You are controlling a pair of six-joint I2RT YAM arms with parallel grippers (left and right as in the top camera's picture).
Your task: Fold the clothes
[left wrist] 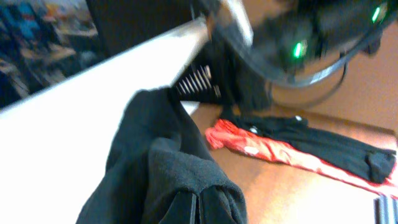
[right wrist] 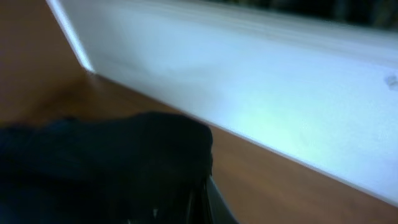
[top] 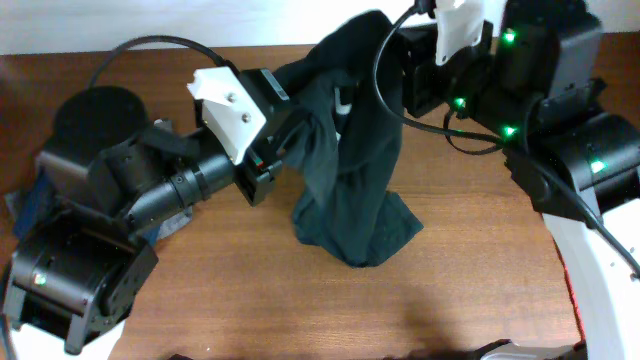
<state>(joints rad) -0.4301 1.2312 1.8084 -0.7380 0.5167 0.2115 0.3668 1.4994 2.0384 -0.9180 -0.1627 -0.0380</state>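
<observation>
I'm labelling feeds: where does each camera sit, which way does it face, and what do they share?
Overhead: above table, looks down; left gripper, right gripper hold dark green shirt.
Left wrist: left arm, facing red shirt, black garment; fingers mostly hidden by cloth.
Right wrist: right arm, facing white wall; fingers likewise.
All share that shirt.

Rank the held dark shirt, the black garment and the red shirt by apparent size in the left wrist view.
Largest: dark shirt, though nearest the camera.
Then black garment.
Smallest: red shirt, partly under it, so unsure.
</observation>
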